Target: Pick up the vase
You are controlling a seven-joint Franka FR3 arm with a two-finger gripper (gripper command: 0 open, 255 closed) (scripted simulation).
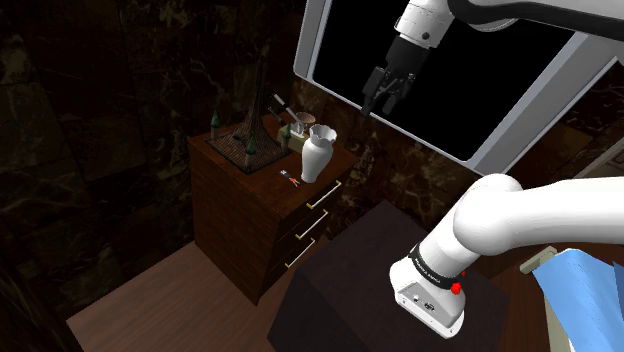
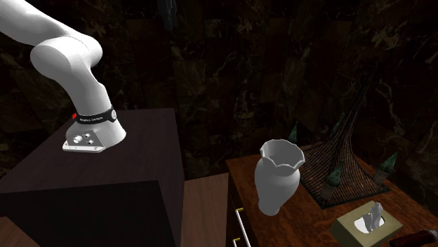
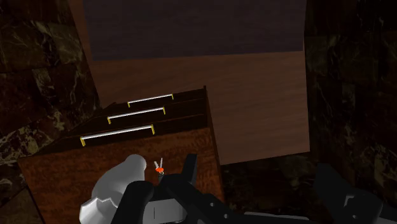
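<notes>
gripper: I'm seeing the gripper (image 1: 384, 100) hanging in the air in front of a white-framed black panel (image 1: 480, 90), fingers standing apart, nothing between them
gripper vs vase: it's sitting above the vase (image 1: 317, 153) and off toward the shoulder view's right, well apart, not touching
wrist check: I'm looking down past the gripper (image 3: 261, 202) at the dresser front; the vase is lying outside the gap, beside one finger (image 3: 189, 175), not clasped
vase: white, wavy rim, standing upright on top of the wooden dresser (image 1: 235, 215), near the edge facing the stand and close to the drawer front
neighbours: dark wire tower model (image 1: 250, 128) standing behind the vase, tissue box (image 1: 299, 127) near it, small red item (image 1: 291, 178) lying by the vase's foot
drawers: three pale bar handles (image 1: 318, 197) running down the dresser front
stand: dark box (image 1: 360, 260) sitting just beside the dresser, arm base (image 1: 430, 290) resting on it
</notes>
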